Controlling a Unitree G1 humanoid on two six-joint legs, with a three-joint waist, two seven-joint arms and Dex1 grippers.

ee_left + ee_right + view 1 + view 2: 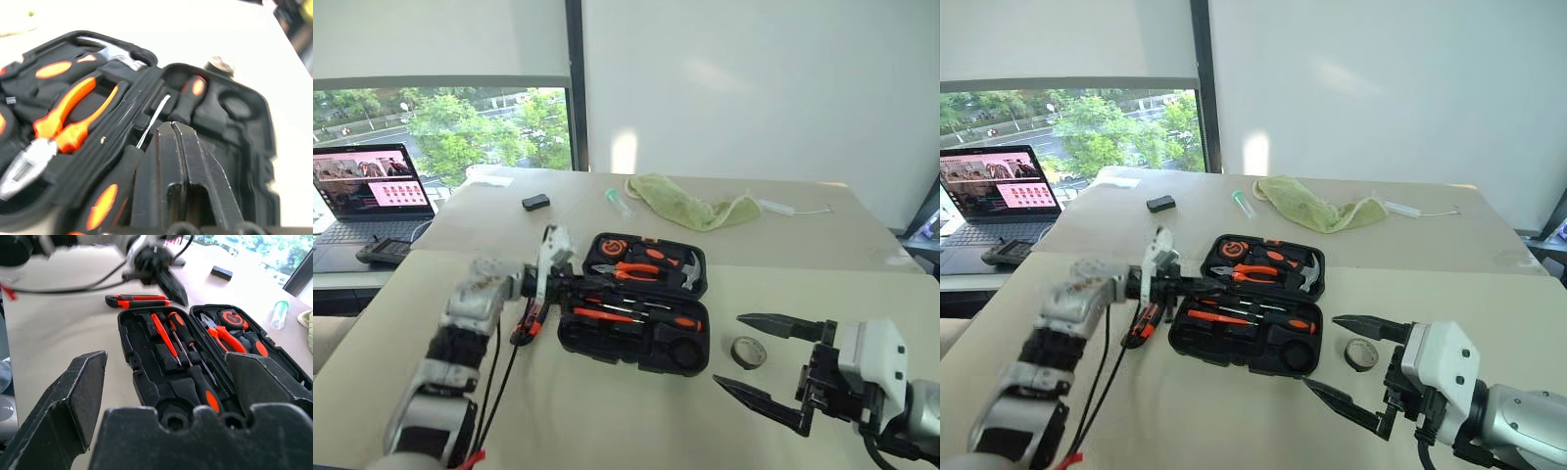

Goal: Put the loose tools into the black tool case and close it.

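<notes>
Case [636, 323] sits open mid-counter [607, 411], both halves flat, waiting for the last tools. Near half already holds two screwdrivers [195, 360] and the little red one [164, 335], each pressed into its slot; far half carries the pliers [636, 271] and hammer [692, 269]. Two pieces lie outside: the knife [139, 299] on the counter just beside the case's left edge, and the tape roll [749, 352] near its right corner, between the case and the right gripper [773, 362]. Left gripper [178, 147] has its fingers pinched together on nothing, forearm reaching in from the left with the wrist bent so the tips point across the case's left end, above the screwdriver slots. Right gripper hangs low on the right, fingers spread wide and empty, aimed toward the case with the tape close ahead — likely its pick.
</notes>
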